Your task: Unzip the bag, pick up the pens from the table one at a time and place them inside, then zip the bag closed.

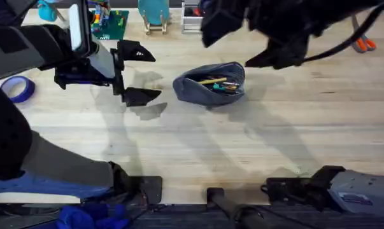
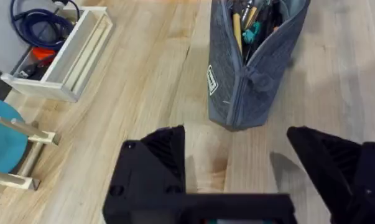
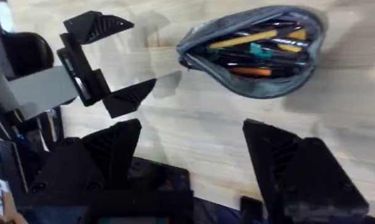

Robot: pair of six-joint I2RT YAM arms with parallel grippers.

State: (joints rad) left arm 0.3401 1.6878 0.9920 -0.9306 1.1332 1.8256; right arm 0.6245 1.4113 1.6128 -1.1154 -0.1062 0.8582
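While the bag (image 1: pixel 210 83) sits unzipped on the tabletop (image 1: pixel 242 146), its mouth gapes wide and pens (image 1: pixel 216 83) lie inside it; a yellow one (image 3: pixel 246 39) runs lengthwise along the opening, with teal, orange and dark barrels beside it (I cannot separate them all by count). The bag rests near the middle of the tabletop, toward the far side; in the left wrist view it stands on its base, zipper side up, with a small white label (image 2: pixel 212 81) on its grey-blue flank.

My left tool (image 1: pixel 135 74) hangs just left of the bag, apart from it; its two black fingers are spread wide with nothing between them, and the same spread shows in the left wrist view (image 2: pixel 252 168) with bare wood in the gap. My right tool (image 3: pixel 193 155) is likewise spread apart and holds nothing; from its wrist camera the bag lies ahead of the fingers, untouched, with the left tool off to one side. In the overhead view the right arm (image 1: pixel 287 32) looms dark and blurred above the bag's far right.

A roll of blue tape (image 1: pixel 16 88) lies at the left edge; orange-handled scissors (image 1: pixel 365 44) at the far right.
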